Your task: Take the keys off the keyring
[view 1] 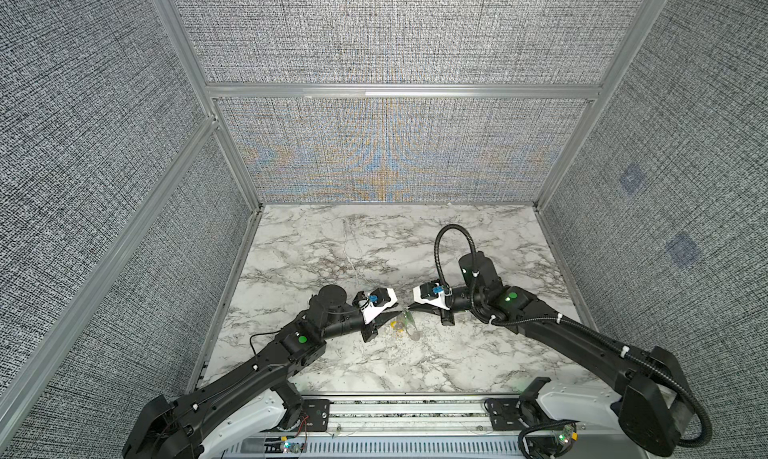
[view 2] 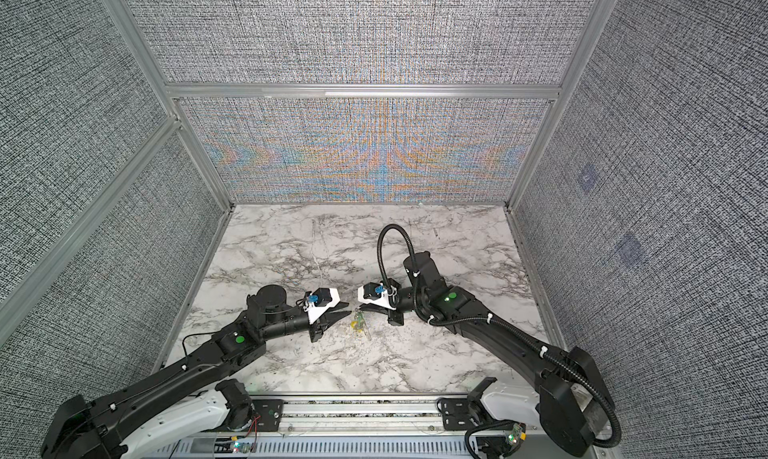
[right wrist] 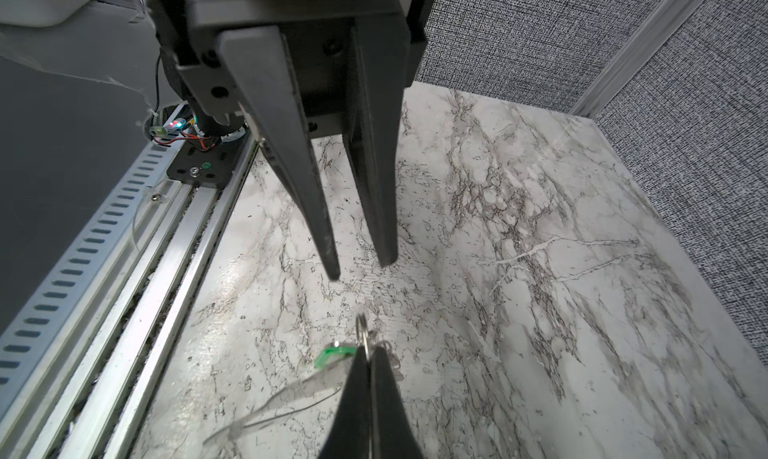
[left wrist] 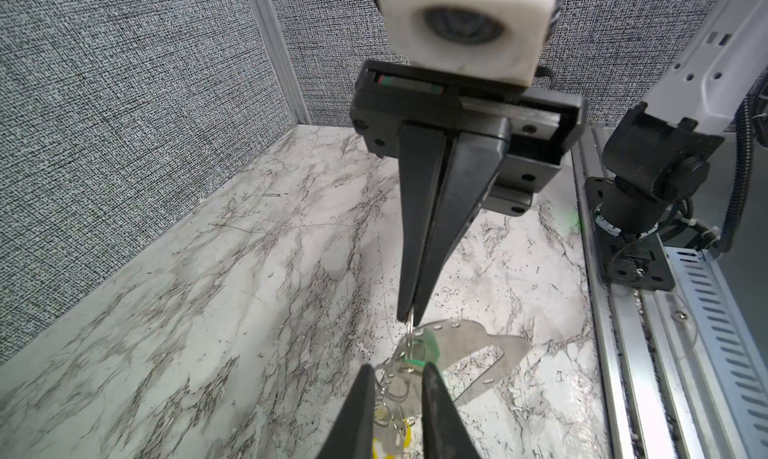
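The left claw (right wrist: 360, 270), partly open and gripping nothing, points at the small green-tagged key (left wrist: 428, 346) and yellow-tagged key (left wrist: 401, 438), just before its tips on the flat grey metal oval keyring (left wrist: 490, 353), which hangs long-axis down over the marble bench (left wrist: 249, 290). Beyond the keyring, the right claw (left wrist: 409, 317) is pinched shut on its thin wire ring (left wrist: 410, 332).

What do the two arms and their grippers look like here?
The left arm and right arm are black with white base housings and a green dot on one joint. The left gripper and right gripper have long black fingers tapering to points and a white camera mount. A ribbed black conduit runs along the right arm; a thin black cable loops beside the left.
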